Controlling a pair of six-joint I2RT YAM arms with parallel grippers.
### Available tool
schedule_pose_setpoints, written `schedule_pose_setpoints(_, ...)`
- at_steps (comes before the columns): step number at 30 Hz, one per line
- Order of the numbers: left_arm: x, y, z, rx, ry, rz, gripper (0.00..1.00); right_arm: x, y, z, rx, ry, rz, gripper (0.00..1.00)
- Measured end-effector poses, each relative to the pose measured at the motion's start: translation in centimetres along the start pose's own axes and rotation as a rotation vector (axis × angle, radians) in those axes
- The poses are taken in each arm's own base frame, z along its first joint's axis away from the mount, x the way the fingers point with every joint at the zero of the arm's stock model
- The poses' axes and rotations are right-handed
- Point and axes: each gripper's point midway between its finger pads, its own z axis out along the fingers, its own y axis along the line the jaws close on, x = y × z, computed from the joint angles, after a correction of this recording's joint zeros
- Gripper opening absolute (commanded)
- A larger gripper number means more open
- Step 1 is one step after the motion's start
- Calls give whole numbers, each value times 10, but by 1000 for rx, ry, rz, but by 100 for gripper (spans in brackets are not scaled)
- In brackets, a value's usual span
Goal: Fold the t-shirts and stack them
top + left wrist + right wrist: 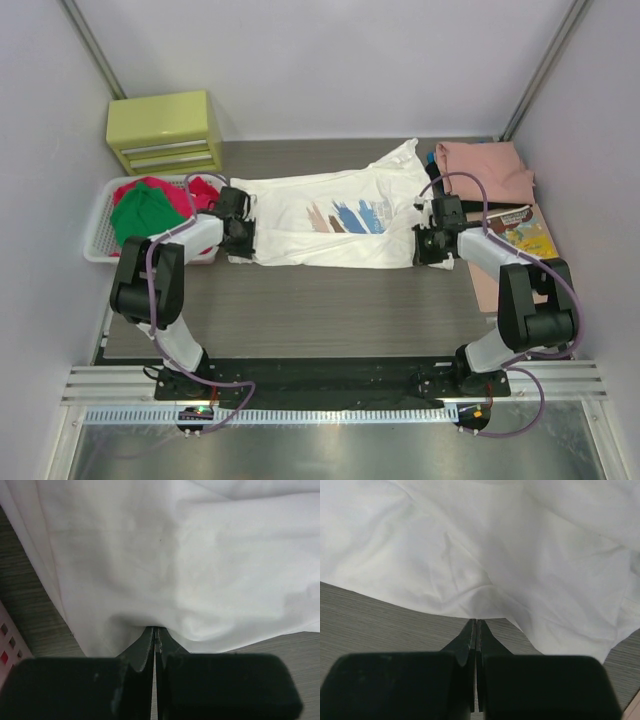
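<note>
White t-shirt [300, 245] lies across the table [330, 310], long axis left-right. Left gripper [156, 632] and right gripper [476, 622] each pinch its near edge, one per end, with the cloth running away from both.

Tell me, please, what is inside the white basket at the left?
The white slotted basket holds a crumpled green t-shirt with red cloth behind and beside it. Anything beneath them is covered, and the left arm hides the basket's right end.

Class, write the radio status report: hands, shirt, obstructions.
Left hand shut on white t-shirt edge. Right hand shut on same edge. Basket close at left; nothing on top.
</note>
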Motion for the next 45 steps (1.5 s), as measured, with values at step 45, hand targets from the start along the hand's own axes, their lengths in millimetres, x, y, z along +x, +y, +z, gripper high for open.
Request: schedule_pose_setpoints(45,-57,-36,-12,-84,-203,263,0,-45,26,19,-27,-78,-97,1)
